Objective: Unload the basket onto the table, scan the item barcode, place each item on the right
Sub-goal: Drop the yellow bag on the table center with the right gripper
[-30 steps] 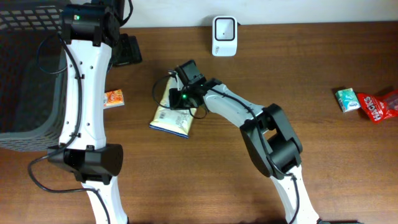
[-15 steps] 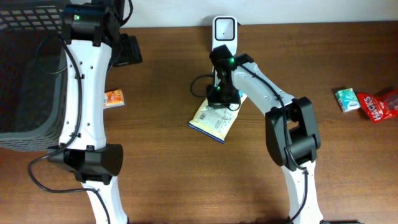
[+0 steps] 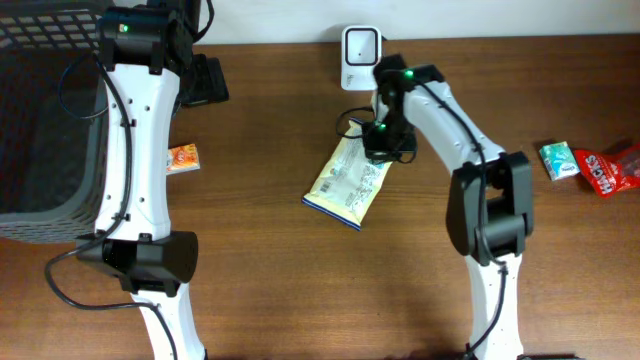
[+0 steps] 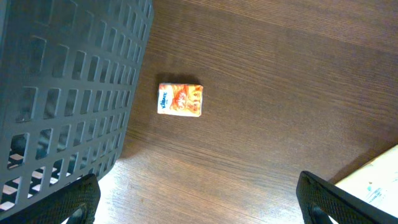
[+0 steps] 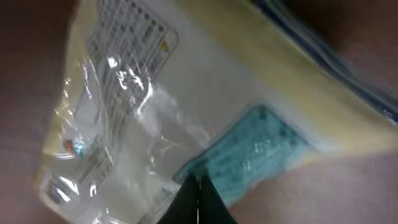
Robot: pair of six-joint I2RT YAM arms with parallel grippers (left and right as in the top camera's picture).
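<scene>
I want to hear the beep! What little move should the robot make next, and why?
Probably grip the packet and lift it closer to the scanner, label facing it. The right jaws are shut above the packet's top end just in front of the scanner, but the rest trails away from it.

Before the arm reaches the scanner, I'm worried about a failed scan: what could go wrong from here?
1. The right gripper pinches only a thin edge of the yellow snack packet, so the glossy film could slip out.
2. The packet's printed side faces up, not toward the white scanner, so the barcode may not read unless the packet is turned.
</scene>
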